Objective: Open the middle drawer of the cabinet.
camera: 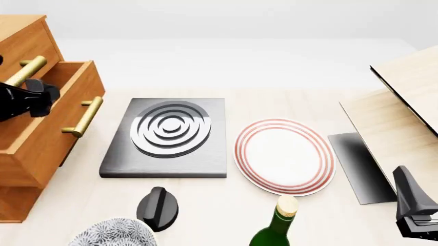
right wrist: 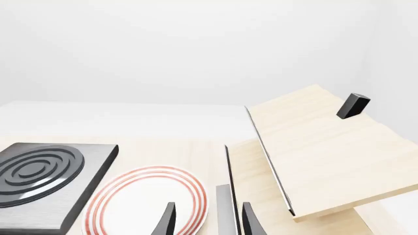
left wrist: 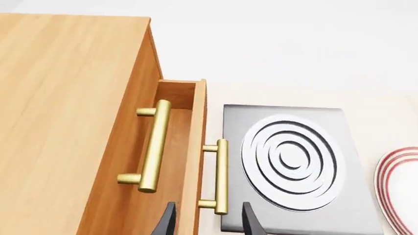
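At the table's left edge stands the cabinet [camera: 20, 154], with the middle drawer [camera: 51, 115] projecting partway from its face. Its brass bar handle [camera: 83, 117] sits on two short posts, clear of the drawer front.

The left gripper [left wrist: 207, 219] is spread wide, fingers still short of that handle and touching nothing; it holds no object. The right gripper [right wrist: 207, 220] is likewise parted and empty, parked well apart near the pale wooden boards [right wrist: 320, 156].

Handling judgement: the drawer is rigid wood and should slide straight on its runners with moderate resistance. The handle is smooth metal and may slip under a light grip. Close the fingers across the bar midway between its posts, then pull square to the cabinet face to avoid binding.

Nearby sit a grey hotplate [camera: 167, 136] and a red-rimmed plate [camera: 284, 156].
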